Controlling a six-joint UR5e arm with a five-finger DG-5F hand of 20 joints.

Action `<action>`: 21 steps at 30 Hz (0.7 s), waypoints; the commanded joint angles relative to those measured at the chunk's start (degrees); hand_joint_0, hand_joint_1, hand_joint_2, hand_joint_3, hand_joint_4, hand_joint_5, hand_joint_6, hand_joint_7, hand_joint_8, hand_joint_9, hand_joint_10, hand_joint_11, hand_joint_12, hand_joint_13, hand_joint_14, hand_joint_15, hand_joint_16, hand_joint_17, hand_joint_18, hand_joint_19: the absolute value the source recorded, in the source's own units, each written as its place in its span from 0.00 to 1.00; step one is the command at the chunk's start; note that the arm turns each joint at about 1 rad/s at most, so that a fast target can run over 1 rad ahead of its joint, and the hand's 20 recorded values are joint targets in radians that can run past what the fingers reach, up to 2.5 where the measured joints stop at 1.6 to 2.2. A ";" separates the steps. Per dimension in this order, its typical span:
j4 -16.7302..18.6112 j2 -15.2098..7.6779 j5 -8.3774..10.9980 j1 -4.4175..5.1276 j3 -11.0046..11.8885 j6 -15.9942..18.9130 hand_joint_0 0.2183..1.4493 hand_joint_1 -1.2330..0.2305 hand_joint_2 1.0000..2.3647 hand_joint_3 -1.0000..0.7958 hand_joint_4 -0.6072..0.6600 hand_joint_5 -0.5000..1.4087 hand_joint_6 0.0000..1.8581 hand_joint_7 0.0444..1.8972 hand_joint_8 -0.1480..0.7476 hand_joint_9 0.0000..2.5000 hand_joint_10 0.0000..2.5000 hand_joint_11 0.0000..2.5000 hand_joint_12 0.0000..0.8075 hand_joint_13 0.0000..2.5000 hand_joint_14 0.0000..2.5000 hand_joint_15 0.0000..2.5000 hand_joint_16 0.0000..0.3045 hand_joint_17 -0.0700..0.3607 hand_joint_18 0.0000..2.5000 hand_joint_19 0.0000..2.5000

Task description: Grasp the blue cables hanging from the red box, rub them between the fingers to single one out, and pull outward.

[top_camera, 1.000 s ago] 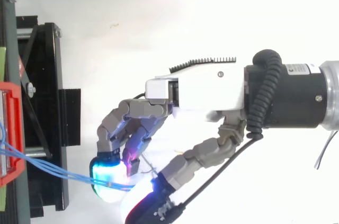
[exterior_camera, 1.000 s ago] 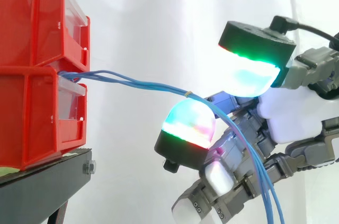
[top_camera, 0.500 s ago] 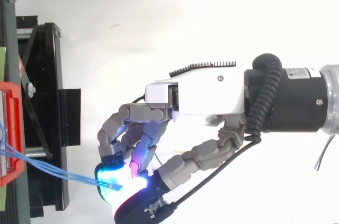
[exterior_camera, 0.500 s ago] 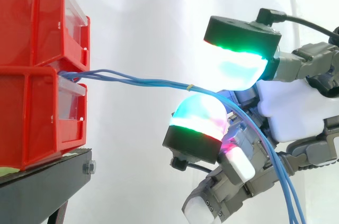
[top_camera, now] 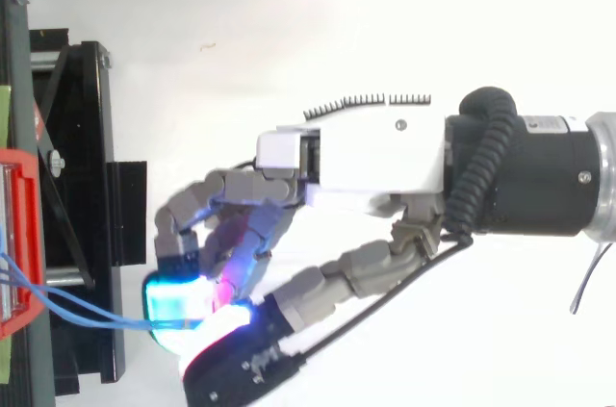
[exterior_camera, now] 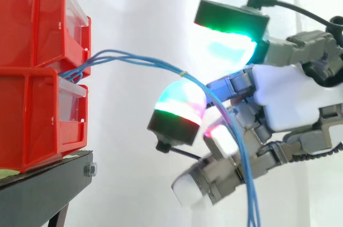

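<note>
Side view: what stood where?
— Red box (exterior_camera: 32,103) stood at left. The hand (exterior_camera: 284,98) was curled round the blue cables (exterior_camera: 140,61), which arched slackly from the box over a glowing pad (exterior_camera: 179,98).
— Which step?
— Rubbing, I judged. Next it needed one strand singled out, then an outward pull.

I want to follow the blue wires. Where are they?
Side view: the blue cables arch from the red bins at left, between the robot hand's glowing pads, then hang down.
</note>
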 commanded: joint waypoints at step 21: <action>5.03 -0.44 7.38 2.13 -0.13 -0.57 0.26 0.28 0.00 0.31 0.60 0.18 0.47 0.38 0.58 0.37 0.01 0.24 0.49 0.27 0.01 0.19 0.14 0.38 0.09 0.26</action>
